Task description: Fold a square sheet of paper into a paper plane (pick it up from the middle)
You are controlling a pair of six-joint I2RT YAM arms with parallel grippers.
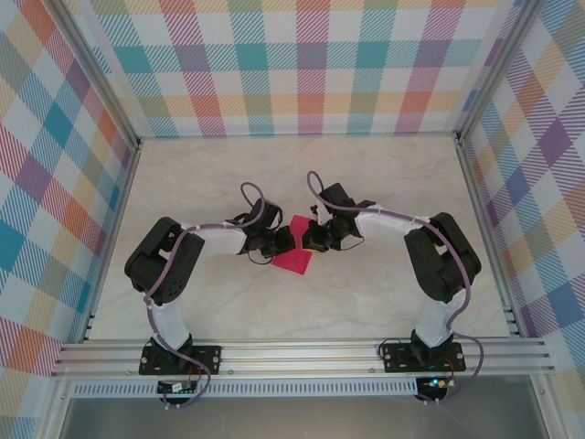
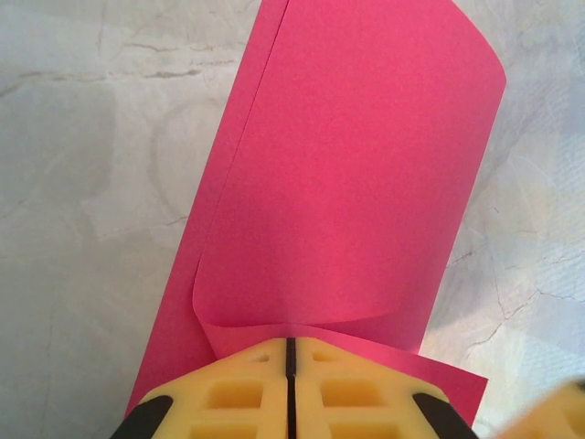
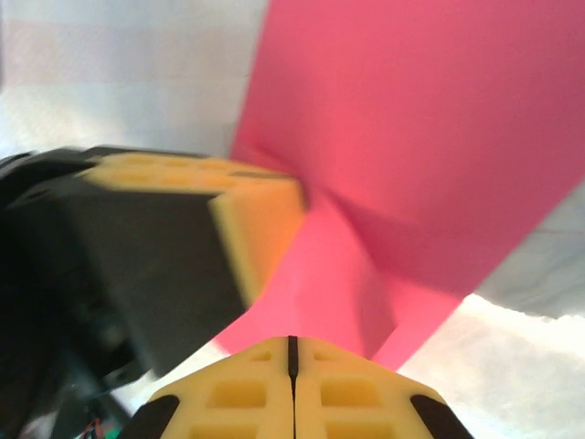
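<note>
The square sheet of paper (image 1: 293,259) is magenta-pink and sits mid-table between the two arms, partly folded over itself. In the left wrist view the sheet (image 2: 356,165) has its upper layer curled over the lower one, with a rounded bend near the jaws. My left gripper (image 2: 291,342) is shut, and the paper's near edge is pinched at its tip. My right gripper (image 3: 292,340) is also shut, but empty, just above the sheet (image 3: 411,119). The left gripper's yellow finger (image 3: 251,215) shows close by on the left. Both grippers (image 1: 283,240) (image 1: 308,240) meet tip to tip over the paper.
The marble-patterned tabletop (image 1: 384,174) is enclosed by plaid walls (image 1: 292,64) on three sides. An aluminium rail (image 1: 302,352) carrying both arm bases runs along the near edge.
</note>
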